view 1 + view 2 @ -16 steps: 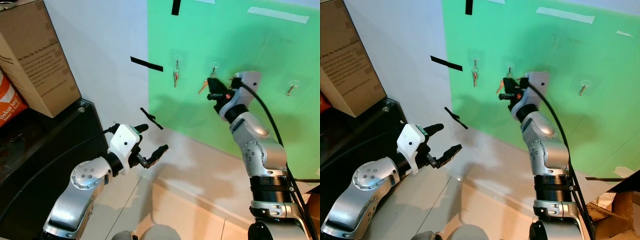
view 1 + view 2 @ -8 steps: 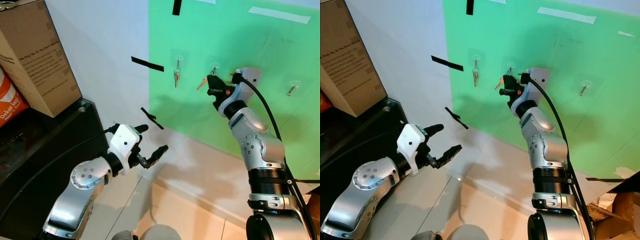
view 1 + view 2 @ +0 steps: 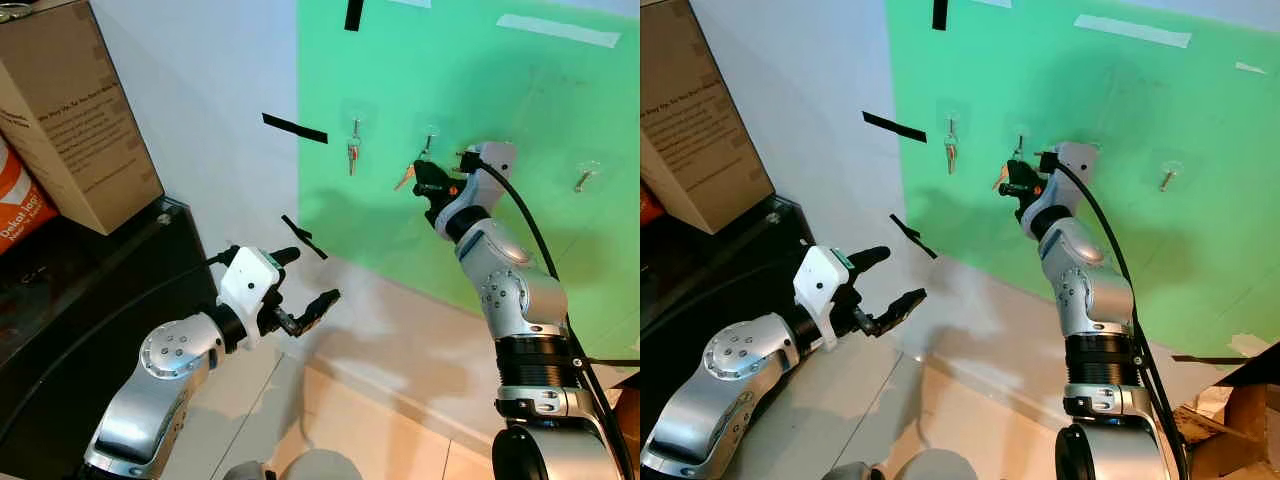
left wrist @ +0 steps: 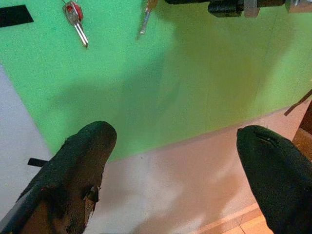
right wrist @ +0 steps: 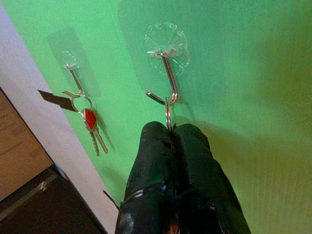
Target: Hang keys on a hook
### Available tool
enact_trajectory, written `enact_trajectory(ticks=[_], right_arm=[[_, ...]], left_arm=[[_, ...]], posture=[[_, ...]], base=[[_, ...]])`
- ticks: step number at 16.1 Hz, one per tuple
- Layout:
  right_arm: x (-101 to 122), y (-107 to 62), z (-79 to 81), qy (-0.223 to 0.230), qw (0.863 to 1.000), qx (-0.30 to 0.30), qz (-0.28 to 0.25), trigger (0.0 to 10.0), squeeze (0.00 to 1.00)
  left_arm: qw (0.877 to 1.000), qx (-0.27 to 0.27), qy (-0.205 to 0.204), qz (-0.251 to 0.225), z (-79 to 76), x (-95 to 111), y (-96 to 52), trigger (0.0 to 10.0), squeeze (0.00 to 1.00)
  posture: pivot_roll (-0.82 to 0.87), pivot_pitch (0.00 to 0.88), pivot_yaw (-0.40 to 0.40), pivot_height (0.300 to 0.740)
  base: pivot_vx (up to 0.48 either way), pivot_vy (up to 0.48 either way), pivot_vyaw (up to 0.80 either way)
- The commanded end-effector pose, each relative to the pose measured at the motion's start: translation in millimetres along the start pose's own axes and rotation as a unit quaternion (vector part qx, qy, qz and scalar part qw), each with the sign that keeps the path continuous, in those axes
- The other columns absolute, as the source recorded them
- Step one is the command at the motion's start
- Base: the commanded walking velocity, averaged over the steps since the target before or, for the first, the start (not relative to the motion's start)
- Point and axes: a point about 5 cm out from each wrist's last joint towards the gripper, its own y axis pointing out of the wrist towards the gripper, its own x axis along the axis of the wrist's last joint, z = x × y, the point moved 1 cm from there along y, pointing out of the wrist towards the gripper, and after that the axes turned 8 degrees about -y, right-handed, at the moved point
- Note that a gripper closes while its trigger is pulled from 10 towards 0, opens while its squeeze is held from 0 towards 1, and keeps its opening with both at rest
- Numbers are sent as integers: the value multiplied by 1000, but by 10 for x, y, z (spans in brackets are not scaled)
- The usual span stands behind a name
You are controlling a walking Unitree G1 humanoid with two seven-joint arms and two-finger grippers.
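The right gripper (image 5: 171, 134) is raised to the green wall (image 3: 520, 90), its black fingers pinched tight on a key ring (image 5: 168, 113). That ring is seen at the bend of the middle hook (image 5: 168, 80), touching it, and a key (image 3: 404, 177) dangles just left of the fingertips. On the hook to the left, a red-headed key set (image 5: 90, 122) is already hung. Lower left, the left gripper (image 3: 305, 285) is held near the white wall, fingers spread wide, nothing gripped.
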Motion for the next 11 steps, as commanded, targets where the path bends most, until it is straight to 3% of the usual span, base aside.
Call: enact_trajectory(ticks=[1, 4, 10, 11], right_arm=[[-61, -11, -11, 3, 1000, -3, 19, 10000, 0], [-76, -14, -8, 3, 1000, -3, 21, 10000, 0], [-79, -12, -3, 2, 1000, -4, 18, 10000, 0], [-90, -16, -2, 6, 1000, -4, 19, 10000, 631]], left_arm=[[1000, 6, 6, -25, 28, 130, 13, 10000, 533], [997, 19, -11, -72, 71, 328, 42, 10000, 533], [996, 0, -16, -90, 36, 425, 68, 10000, 529], [996, 1, -16, -91, 39, 433, 72, 10000, 529]], posture=[[42, 0, 0, 740], [41, 0, 0, 740], [39, 0, 2, 740], [38, 0, 6, 740]], base=[[0, 0, 0], [0, 0, 0], [0, 0, 0], [0, 0, 0]])
